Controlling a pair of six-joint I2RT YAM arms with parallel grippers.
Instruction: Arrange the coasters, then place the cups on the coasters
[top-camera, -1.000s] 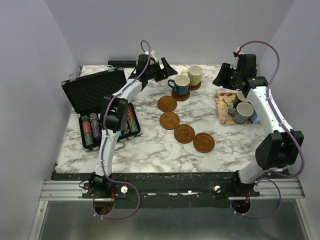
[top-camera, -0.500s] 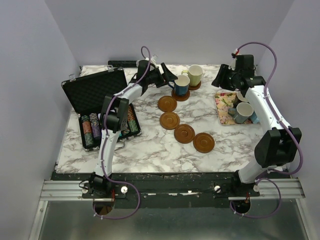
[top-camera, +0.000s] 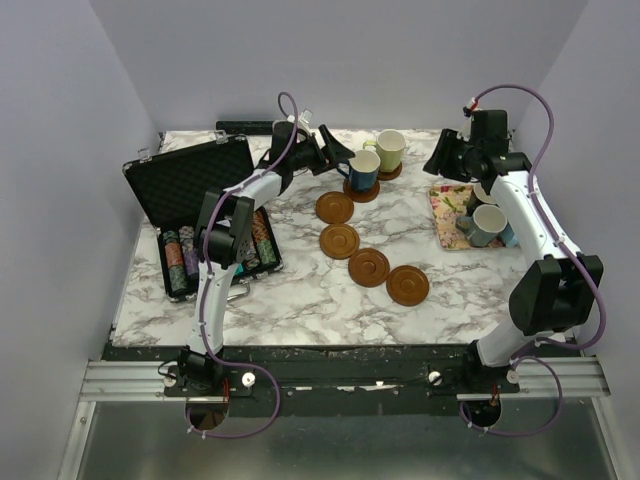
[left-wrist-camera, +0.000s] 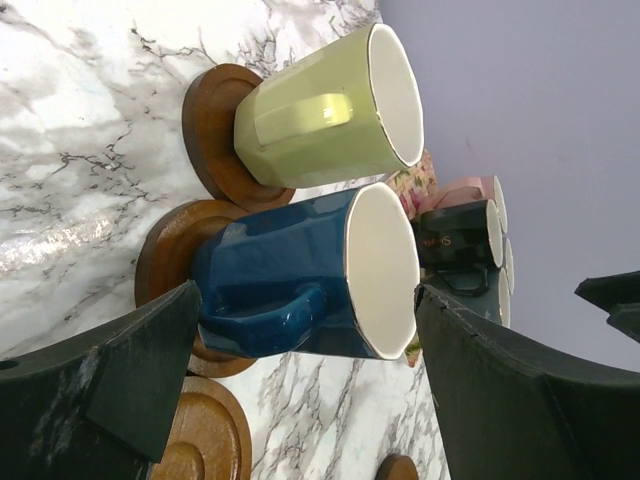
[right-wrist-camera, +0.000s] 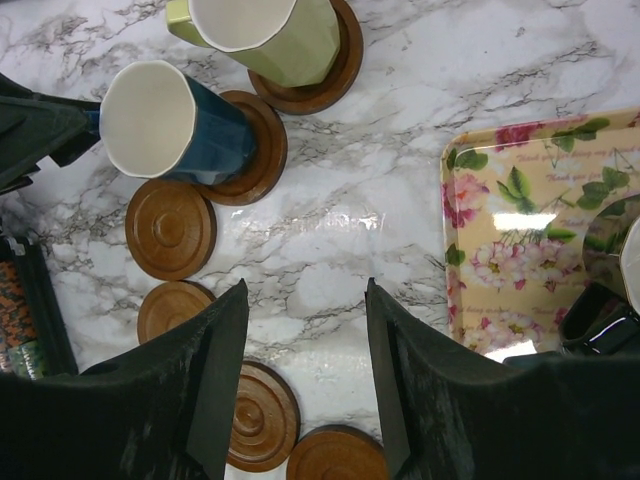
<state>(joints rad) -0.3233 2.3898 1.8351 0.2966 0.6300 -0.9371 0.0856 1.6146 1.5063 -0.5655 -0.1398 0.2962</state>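
A dark blue cup (top-camera: 362, 169) stands on a coaster (top-camera: 361, 191) at the back of the table. Beside it a yellow-green cup (top-camera: 390, 150) stands on another coaster (top-camera: 391, 172). Several empty coasters (top-camera: 339, 240) run diagonally toward the front right. My left gripper (top-camera: 335, 150) is open, its fingers either side of the dark blue cup (left-wrist-camera: 290, 275) at the handle, and I see no contact. My right gripper (right-wrist-camera: 305, 290) hangs open over bare marble between the coasters (right-wrist-camera: 170, 228) and the floral tray (right-wrist-camera: 520, 230). More cups (top-camera: 488, 225) sit on that tray.
An open black case of poker chips (top-camera: 200, 215) fills the left side of the table. The floral tray (top-camera: 447, 215) lies at the right edge under my right arm. A black cup (right-wrist-camera: 600, 320) stands on the tray close to my right fingers.
My left gripper has shifted slightly toward the front and nearer the dark blue cup, still open. The cup has stayed on its coaster. My right gripper has barely moved.
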